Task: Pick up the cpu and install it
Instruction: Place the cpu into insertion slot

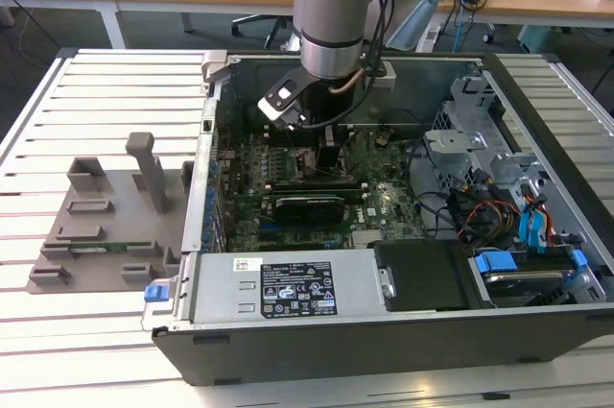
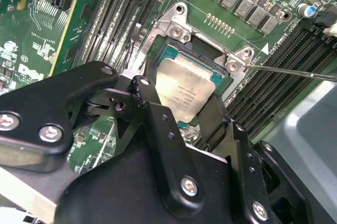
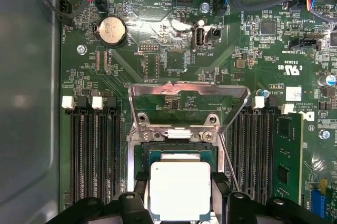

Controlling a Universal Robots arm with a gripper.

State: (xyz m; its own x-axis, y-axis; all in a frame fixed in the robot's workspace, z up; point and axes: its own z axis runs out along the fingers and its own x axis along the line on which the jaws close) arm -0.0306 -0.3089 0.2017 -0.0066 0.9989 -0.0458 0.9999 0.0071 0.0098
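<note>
A: What's hidden or hard to make out?

B: In the exterior view the arm [image 1: 336,14] reaches down into the open computer case [image 1: 317,350] on the slatted table [image 1: 96,72]. Its wrist covers most of the spot where the gripper [image 1: 328,154] meets the motherboard [image 1: 288,187]. In the first wrist view the picture's edge cuts off the cpu [image 3: 180,192] at its near side. In the second wrist view the gripper's black body covers one corner of the chip.

A: So where is the cpu relative to the gripper?

B: Right between the fingers in both wrist views. In the first wrist view the gripper [image 3: 180,184] has one finger against each of two opposite edges, so it is about half open, as wide as the chip. The second wrist view shows the same: the cpu [image 2: 184,87] sits tilted in the frame, and the gripper [image 2: 181,100] pinches it from both sides.

A: And relative to the socket?

B: Directly over it. The chip's teal rim shows just beside its metal lid. The metal load plate [image 3: 187,95] stands flipped open, and the thin lever [image 2: 295,71] is swung out to the side. Memory slots [image 3: 92,150] flank the socket. I cannot tell whether the chip is seated or held just above the contacts.
</note>
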